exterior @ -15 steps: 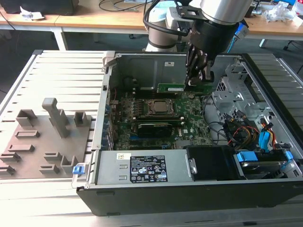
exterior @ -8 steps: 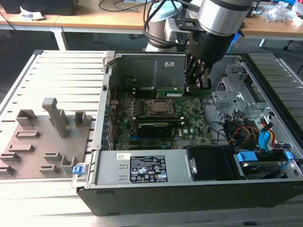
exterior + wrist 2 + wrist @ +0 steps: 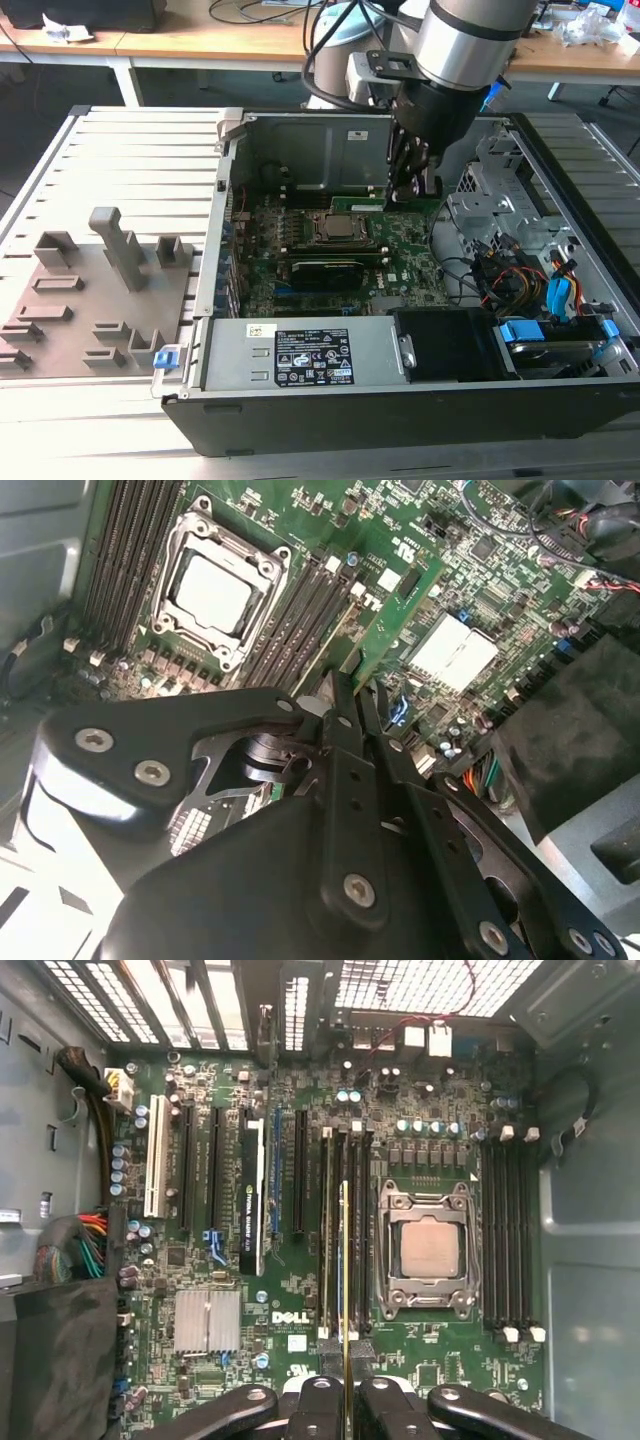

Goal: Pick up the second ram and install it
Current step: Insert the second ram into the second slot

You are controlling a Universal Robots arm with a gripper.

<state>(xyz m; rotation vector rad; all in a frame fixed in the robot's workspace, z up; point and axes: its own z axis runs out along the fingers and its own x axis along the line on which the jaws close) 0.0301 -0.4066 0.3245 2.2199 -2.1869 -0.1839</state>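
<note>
Clenched narrowly on the ram point(image 3: 345, 1260), pinched edge-on between the fingers of the gripper point(image 3: 345, 1388) and reaching out past its tips over the slots point(image 3: 327, 1240), just beside the socket point(image 3: 425, 1250); seated or not, could not tell.

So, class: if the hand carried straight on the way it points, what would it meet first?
Probably the memory slots beside the CPU socket; the ram in the hand would touch first. Depth is unclear.
</note>
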